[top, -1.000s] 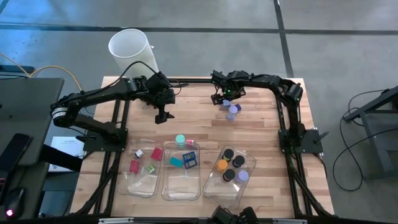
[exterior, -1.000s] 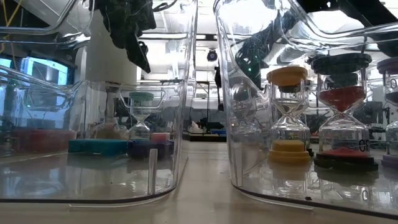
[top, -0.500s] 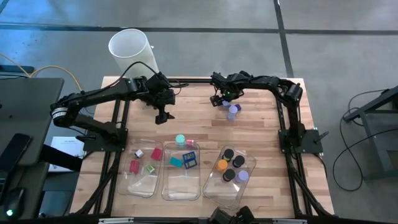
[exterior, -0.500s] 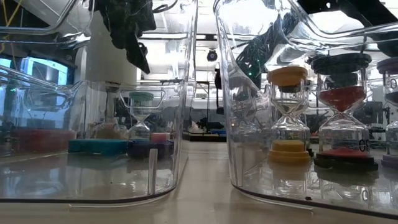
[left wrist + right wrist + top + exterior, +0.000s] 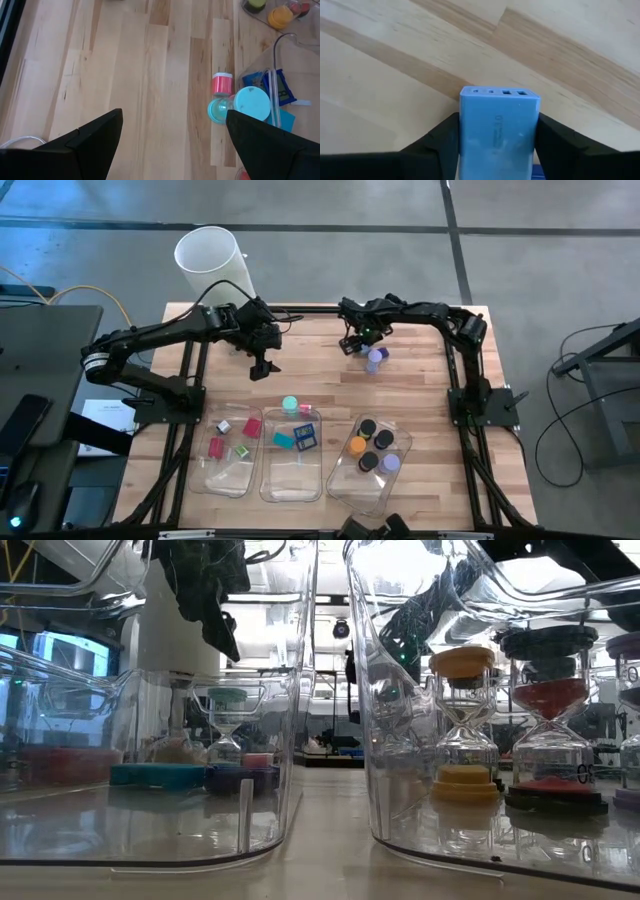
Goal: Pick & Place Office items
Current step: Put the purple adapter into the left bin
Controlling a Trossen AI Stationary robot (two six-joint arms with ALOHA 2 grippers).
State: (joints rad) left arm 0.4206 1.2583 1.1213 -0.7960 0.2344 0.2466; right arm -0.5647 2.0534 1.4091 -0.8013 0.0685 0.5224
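From above, a pale wooden table (image 5: 310, 345) stands on a grey floor. A tall white cylinder (image 5: 210, 258) sits at the table's eleven o'clock corner. Three clear trays (image 5: 292, 470) line the six o'clock edge. The left one holds about four small red, pink and green pieces (image 5: 216, 447); the middle one holds teal and blue blocks (image 5: 297, 439), with a teal-capped sand timer (image 5: 290, 405) and a small pink piece at its far rim; the right one holds five round caps, one orange, three black and one purple (image 5: 371, 448). The left gripper (image 5: 261, 366) hangs over bare wood at about ten o'clock. The right gripper (image 5: 352, 342) is at about one o'clock, just beside a purple-capped timer (image 5: 375, 358).

At table height, clear tray walls (image 5: 300, 690) fill the view; an orange timer (image 5: 463, 725) and a black-and-red timer (image 5: 550, 730) stand in the right tray, against a bright ceiling-lit room.

In the left wrist view, its fingers (image 5: 90, 142) stand wide apart above plank wood, holding nothing.

In the right wrist view, a blue rectangular block (image 5: 498, 132) sits between the fingers (image 5: 440, 145), which touch both its sides, just over the wood.
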